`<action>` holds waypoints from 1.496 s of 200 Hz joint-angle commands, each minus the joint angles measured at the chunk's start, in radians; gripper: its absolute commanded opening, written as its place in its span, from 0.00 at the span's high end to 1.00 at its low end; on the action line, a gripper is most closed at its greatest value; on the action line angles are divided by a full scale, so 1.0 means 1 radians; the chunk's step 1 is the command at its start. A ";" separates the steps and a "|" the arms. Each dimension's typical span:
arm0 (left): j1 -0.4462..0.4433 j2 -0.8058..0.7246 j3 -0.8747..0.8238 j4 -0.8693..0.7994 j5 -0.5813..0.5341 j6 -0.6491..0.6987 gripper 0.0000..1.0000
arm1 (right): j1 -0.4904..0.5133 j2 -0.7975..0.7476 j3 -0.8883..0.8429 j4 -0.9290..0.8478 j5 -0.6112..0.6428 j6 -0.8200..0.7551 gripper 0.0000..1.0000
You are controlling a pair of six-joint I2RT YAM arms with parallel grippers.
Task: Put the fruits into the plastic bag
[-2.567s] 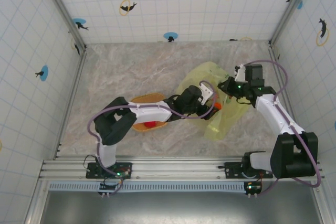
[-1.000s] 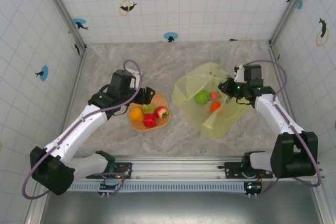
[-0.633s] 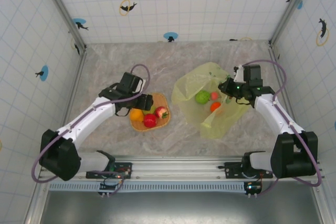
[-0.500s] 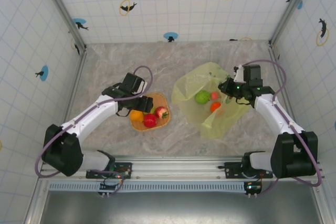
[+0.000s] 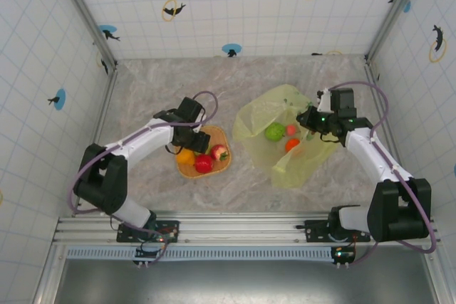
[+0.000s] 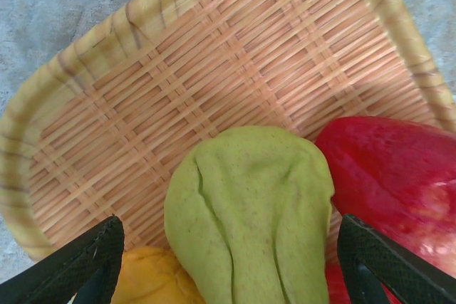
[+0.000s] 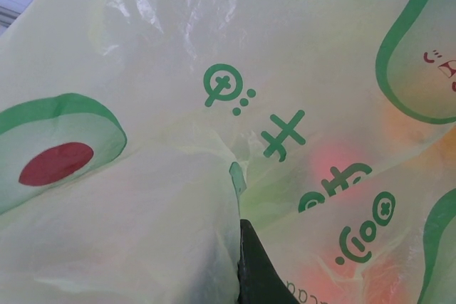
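Observation:
In the left wrist view a pale green fruit (image 6: 249, 211) lies on the woven orange plate (image 6: 214, 55), between my left gripper's (image 6: 231, 265) open black fingertips (image 6: 78, 265). They stand apart on either side of it. A red fruit (image 6: 399, 176) and a yellow-orange one (image 6: 149, 279) touch it. From above, my left gripper (image 5: 200, 136) hangs over the plate (image 5: 214, 170) beside an orange fruit (image 5: 186, 155), a red apple (image 5: 203, 164) and a strawberry (image 5: 219, 152). The avocado-print plastic bag (image 5: 285, 169) holds a green fruit (image 5: 274, 132), a red one (image 5: 291, 129) and an orange one (image 5: 292, 144). My right gripper (image 5: 308, 117) is shut on the bag's edge (image 7: 214, 197).
The marble table (image 5: 157, 90) is walled by tiled panels with metal corner posts (image 5: 92, 26). Bare tabletop lies behind the plate and bag. The right arm (image 5: 377, 154) stretches along the bag's right side.
My left arm left the bag, swung back to the plate and came down over the green fruit. An orange fruit now lies in the bag. The right gripper kept hold of the bag.

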 commanded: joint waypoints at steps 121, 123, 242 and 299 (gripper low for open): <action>0.006 0.160 0.068 0.027 -0.081 0.039 0.33 | -0.025 -0.022 -0.032 0.020 -0.004 -0.018 1.00; 0.007 0.159 0.069 0.028 -0.085 0.038 0.33 | -0.024 -0.021 -0.032 0.019 -0.004 -0.019 1.00; -0.188 -0.244 0.114 0.217 -0.015 0.005 0.41 | -0.017 0.002 0.011 0.021 -0.015 -0.005 1.00; -0.470 -0.234 0.134 0.384 0.163 0.082 0.40 | 0.000 0.017 0.025 0.018 -0.012 -0.001 1.00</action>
